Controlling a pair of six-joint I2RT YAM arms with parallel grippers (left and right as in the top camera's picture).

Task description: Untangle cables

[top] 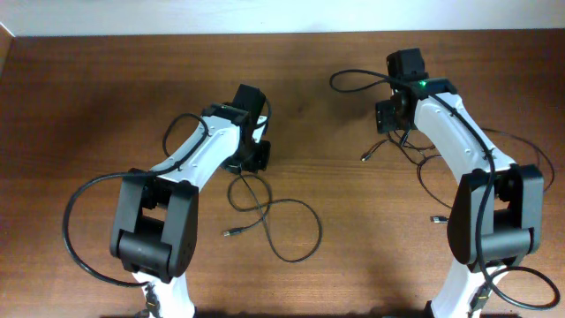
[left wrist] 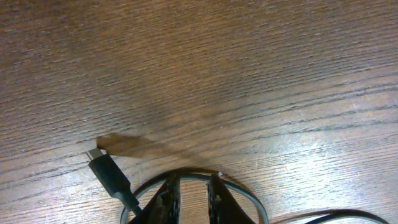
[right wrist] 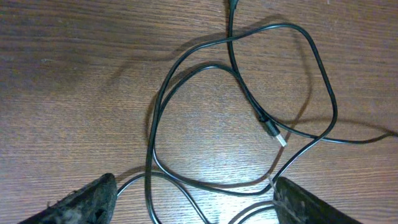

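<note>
Thin black cables lie on the wooden table. One cable loops in front of my left arm, its plug pointing left. My left gripper is low over that cable's far end. In the left wrist view the fingers stand a narrow gap apart with wood showing between them; a cable arc curves past their tips and a plug lies to the left. My right gripper is wide open above overlapping cable loops with a plug.
More thin cable lies by the right arm, with one plug left of it and another nearer the front. Thicker cables fixed to the arms arch beside both arm bases. The table's far edge meets a white wall.
</note>
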